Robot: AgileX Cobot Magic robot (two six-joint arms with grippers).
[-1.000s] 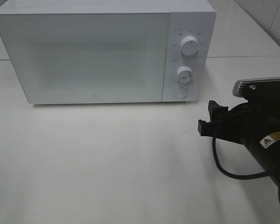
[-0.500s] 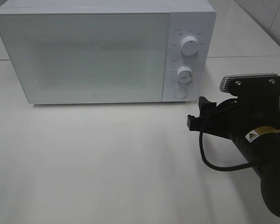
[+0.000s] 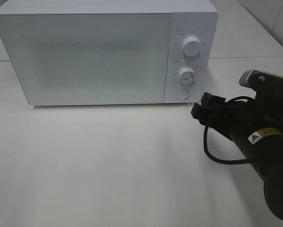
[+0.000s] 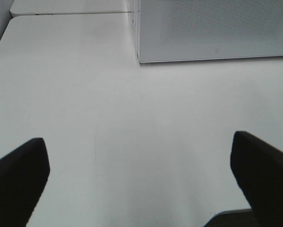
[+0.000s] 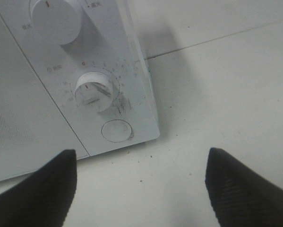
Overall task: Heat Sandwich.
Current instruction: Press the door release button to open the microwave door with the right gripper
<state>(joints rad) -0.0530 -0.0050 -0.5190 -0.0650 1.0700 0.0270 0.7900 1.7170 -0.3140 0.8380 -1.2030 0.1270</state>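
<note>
Jaws of both grippers apart, holding nothing: left gripper [image 4: 137, 141] over table [image 4: 108, 94], right gripper [image 3: 203, 108] just beside microwave [image 3: 94, 56] round button [image 3: 181, 93]. Sandwich hidden from all views. Versus earlier frame, right gripper nearer button.

sandwich: hidden from view | microwave [image 3: 84, 56]: white, door shut, upright on table
</note>
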